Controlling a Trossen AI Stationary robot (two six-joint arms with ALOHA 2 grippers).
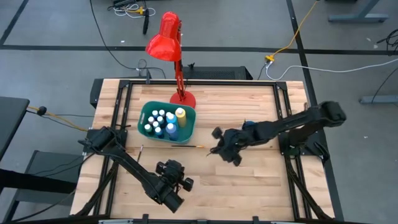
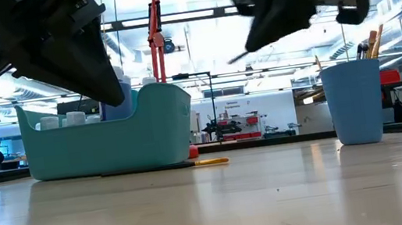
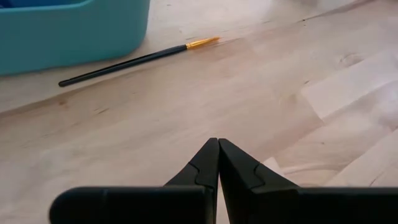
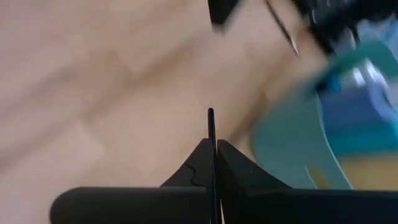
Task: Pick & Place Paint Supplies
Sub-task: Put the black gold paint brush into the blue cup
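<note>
Brush handle is seen pinched between the right gripper's fingers, raised above the surface just beside the teal bin. White-capped paint bottles and 1 taller yellow bottle are held upright inside that bin. A second brush with a gold ferrule is laid flat on the surface beside the bin. The left gripper is held near the surface's front edge, fingers pressed together on nothing.
</note>
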